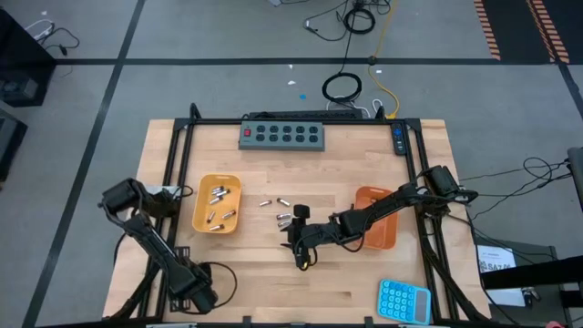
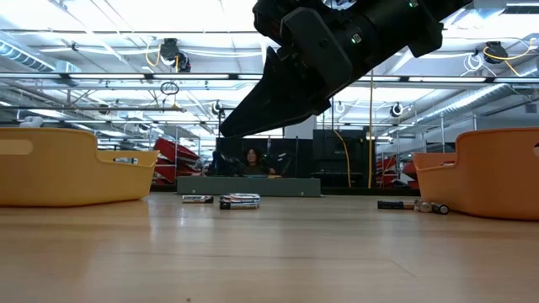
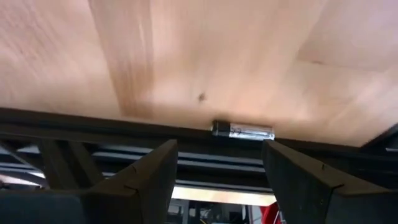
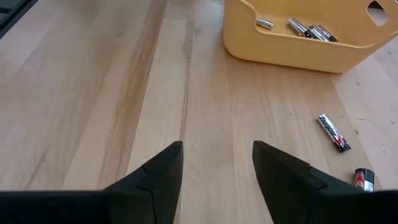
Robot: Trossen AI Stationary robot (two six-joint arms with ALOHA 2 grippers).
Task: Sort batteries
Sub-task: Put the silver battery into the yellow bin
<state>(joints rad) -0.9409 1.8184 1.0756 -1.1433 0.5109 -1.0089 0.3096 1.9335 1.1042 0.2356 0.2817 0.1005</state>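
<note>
Several silver batteries (image 1: 219, 205) lie in the yellow tray (image 1: 202, 219), which the right wrist view also shows as the yellow tray (image 4: 292, 50). A few loose batteries (image 1: 284, 217) lie on the wood between it and the orange tray (image 1: 390, 239); two of these loose batteries (image 4: 334, 132) show in the right wrist view. My right gripper (image 1: 299, 248) (image 4: 217, 155) hovers open over bare wood just near-side of them, above the table (image 2: 240, 122). My left gripper (image 1: 196, 293) (image 3: 221, 162) waits open at the near left edge, one battery (image 3: 242, 130) lying before it.
A grey power strip (image 1: 282, 135) lies along the far edge, and a blue calculator (image 1: 403, 299) lies at the near right corner. Black frame rails (image 1: 178, 155) run along the table's sides. Bare wood (image 1: 264, 273) stretches between the trays and the near edge.
</note>
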